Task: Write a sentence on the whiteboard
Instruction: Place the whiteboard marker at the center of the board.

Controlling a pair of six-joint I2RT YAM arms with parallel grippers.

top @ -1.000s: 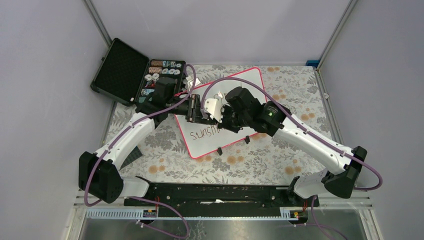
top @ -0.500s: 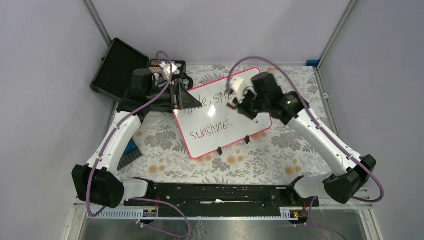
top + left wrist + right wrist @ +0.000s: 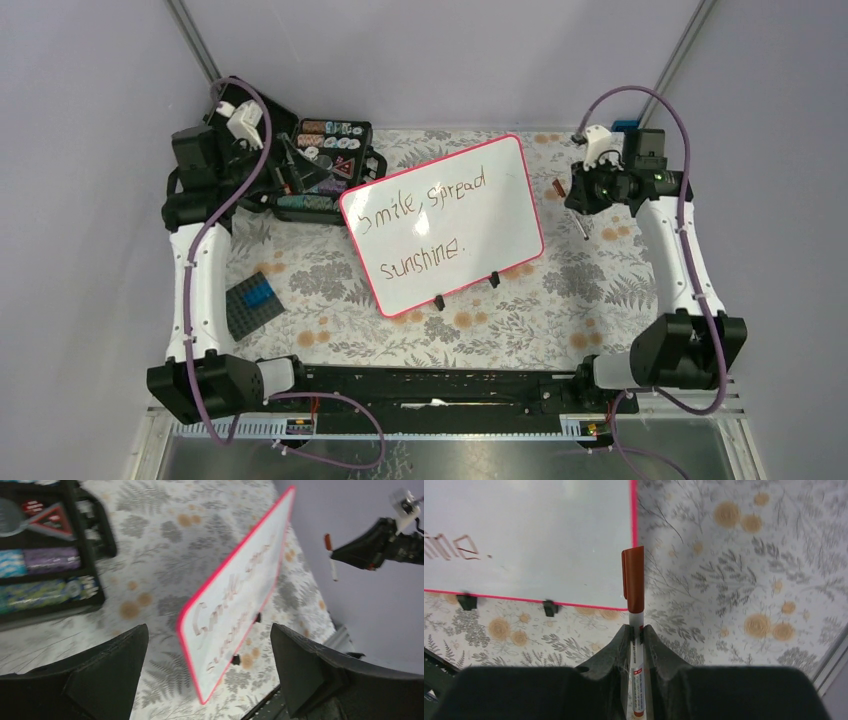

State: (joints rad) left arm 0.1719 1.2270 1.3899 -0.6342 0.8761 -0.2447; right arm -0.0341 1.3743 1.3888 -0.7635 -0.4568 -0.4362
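The whiteboard (image 3: 500, 215) stands tilted on two black clip feet in the middle of the floral cloth. On it, the sentence (image 3: 425, 195) reads "Smile, spread sunshine." in two dark lines. My left gripper (image 3: 305, 170) hovers over the black case at the back left; it is open and empty (image 3: 209, 630), with the whiteboard (image 3: 240, 587) seen beyond it. My right gripper (image 3: 572, 192) hangs off the board's right edge, shut (image 3: 636, 629) on a capped marker (image 3: 633, 580) with a brown-red cap. The board's corner (image 3: 549, 530) lies ahead of it.
An open black case (image 3: 240, 140) holding rolls and small items (image 3: 325, 140) sits at the back left. A dark plate with a blue brick (image 3: 255, 300) lies front left. Grey enclosure walls close in on both sides, and a small blue object (image 3: 625, 127) sits in the back right corner.
Both arms have pulled away from the board's middle, left arm to the back left, right arm to the right with the marker. The left gripper opened. The whole sentence now shows.
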